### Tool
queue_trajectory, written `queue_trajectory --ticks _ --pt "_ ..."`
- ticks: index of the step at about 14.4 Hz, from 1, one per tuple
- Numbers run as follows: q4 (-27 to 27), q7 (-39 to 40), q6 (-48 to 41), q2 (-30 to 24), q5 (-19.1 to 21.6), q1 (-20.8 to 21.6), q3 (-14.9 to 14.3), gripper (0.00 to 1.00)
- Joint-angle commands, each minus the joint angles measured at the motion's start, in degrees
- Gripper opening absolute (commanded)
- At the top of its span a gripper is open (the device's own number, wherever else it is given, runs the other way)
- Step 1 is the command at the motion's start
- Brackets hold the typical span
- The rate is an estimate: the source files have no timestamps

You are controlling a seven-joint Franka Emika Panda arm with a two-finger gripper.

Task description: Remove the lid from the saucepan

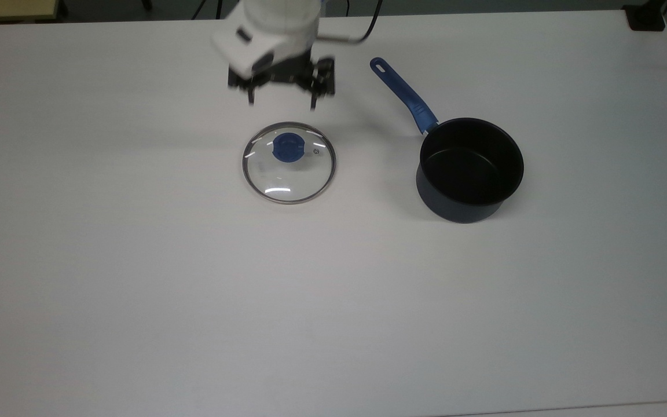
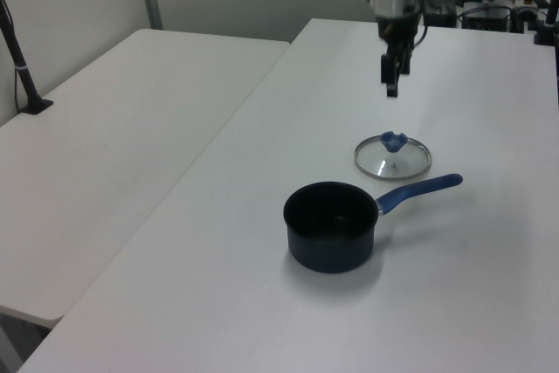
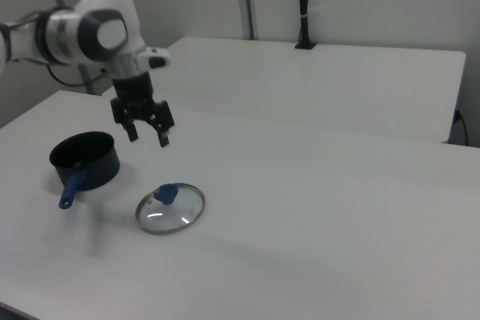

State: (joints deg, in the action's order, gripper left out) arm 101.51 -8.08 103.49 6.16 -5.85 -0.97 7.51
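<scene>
A round clear glass lid with a thin metal rim and a blue central knob (image 1: 289, 162) (image 2: 393, 155) (image 3: 171, 209) lies flat on a white table (image 1: 194, 289) (image 2: 262, 172) (image 3: 337, 215), knob upward, off the pot. A small pale mark sits on the glass just beside the knob in the top view, too small to read as lettering.

To the top view's right of the lid, well apart from it, stands a small round dark navy saucepan with a black inside (image 1: 471, 169) (image 2: 332, 225) (image 3: 85, 160), upright and uncovered. Its long straight blue handle (image 1: 403, 96) (image 2: 418, 192) (image 3: 72, 187) has a hole at its end; in the top view the handle runs from the pot's rim up and to the top view's left, towards the far edge of the table. In the left view its tip points to the left view's right, passing just in front of the lid.

The white arm's black two-finger gripper (image 1: 282, 102) (image 2: 391, 86) (image 3: 148, 137) hangs above the lid, fingers spread apart and pointing down, holding nothing.
</scene>
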Motion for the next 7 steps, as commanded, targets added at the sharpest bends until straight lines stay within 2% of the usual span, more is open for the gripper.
queue_trajectory --ticks 1,2,3,7 --pt "-1.9 -1.1 -6.3 -5.5 -0.1 4.6 -3.4 1.00" --pt "-2.0 -1.5 -6.3 -6.8 0.0 7.6 -6.4 1.00" --pt "-3.2 -2.6 -6.6 -7.3 0.1 9.4 -8.1 1.00" --pt "-5.6 -3.0 -10.0 -7.2 1.3 9.1 -8.2 1.00"
